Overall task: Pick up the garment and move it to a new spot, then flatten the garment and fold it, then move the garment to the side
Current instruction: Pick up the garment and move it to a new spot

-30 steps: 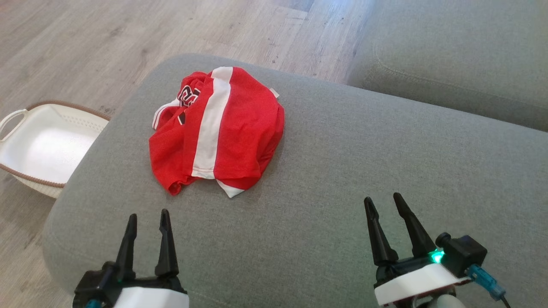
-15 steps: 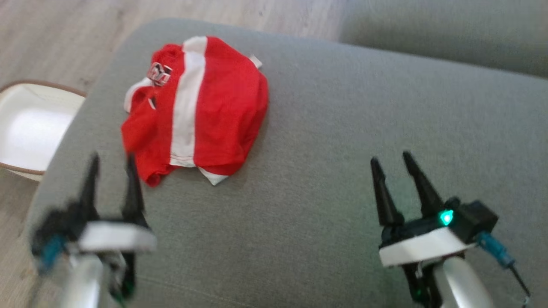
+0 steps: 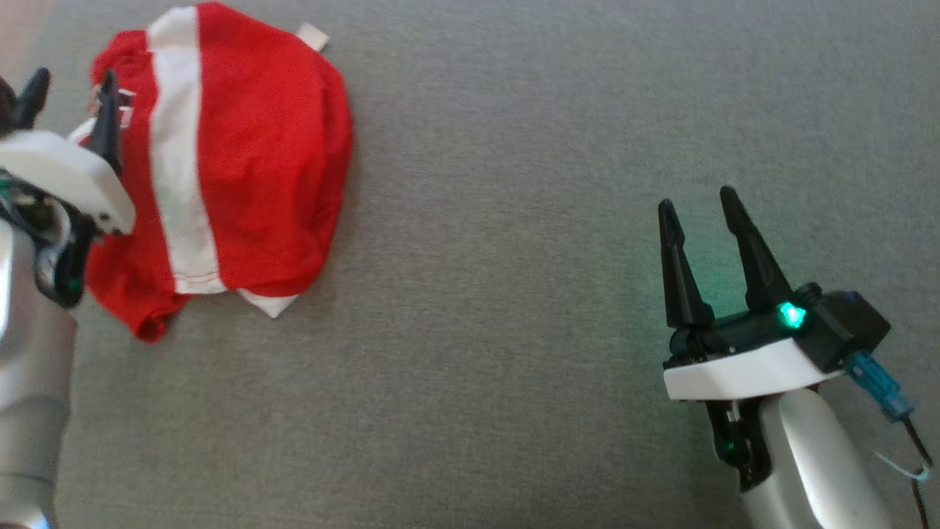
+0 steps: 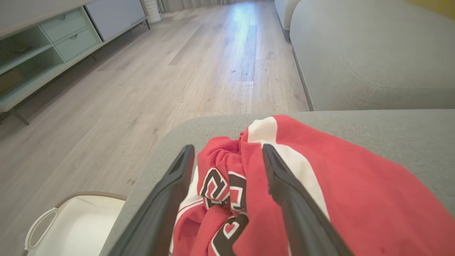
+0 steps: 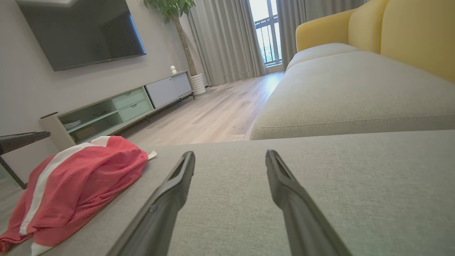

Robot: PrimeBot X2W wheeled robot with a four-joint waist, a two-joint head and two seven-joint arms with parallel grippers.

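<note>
Left pincer (image 3: 71,88): has come forward from the cushion's near edge since a second ago; the head camera has also tipped down. Now it hangs at the garment's left edge, released, its two dark fingers spread.
Left wrist view: the two fingers of the left pincer (image 4: 228,153) stand either side of the crumpled fold with black-and-white print; I cannot tell whether they touch the cloth.
Right pincer (image 3: 698,202): one, released, two fingers apart, over bare cushion well apart from the garment.
Garment (image 3: 250,147): one, red, bunched in a rounded heap at the cushion's far left; one broad white stripe runs down it, and one small white tag (image 3: 312,35) sticks out at its far edge.
Cushion (image 3: 514,220): one, grey, carrying the garment.
Basket (image 4: 92,194): one, white with a brown rim, on the wooden floor beside the cushion.
</note>
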